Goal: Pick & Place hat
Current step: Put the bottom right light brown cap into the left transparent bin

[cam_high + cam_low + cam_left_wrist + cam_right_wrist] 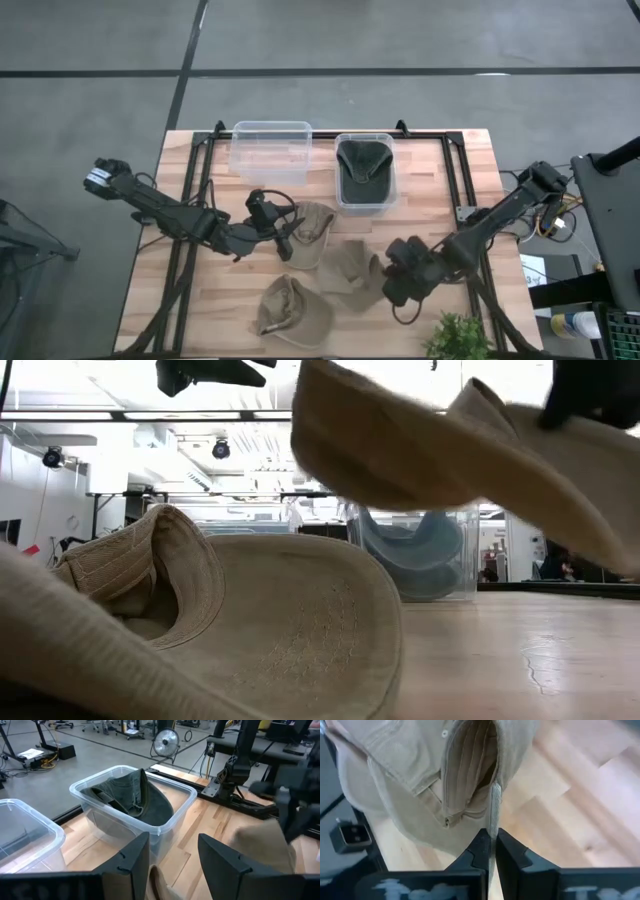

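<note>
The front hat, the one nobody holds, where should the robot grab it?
Probably by the brim. The front hat lies loose on the table, apart from the others, its flat brim sticking out thin enough to pinch. Come from above, over the table's near edge.

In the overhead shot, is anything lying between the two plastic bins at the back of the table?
No. In the high view, only a narrow strip of bare table separates the empty clear bin from the bin holding the dark green hat.
</note>
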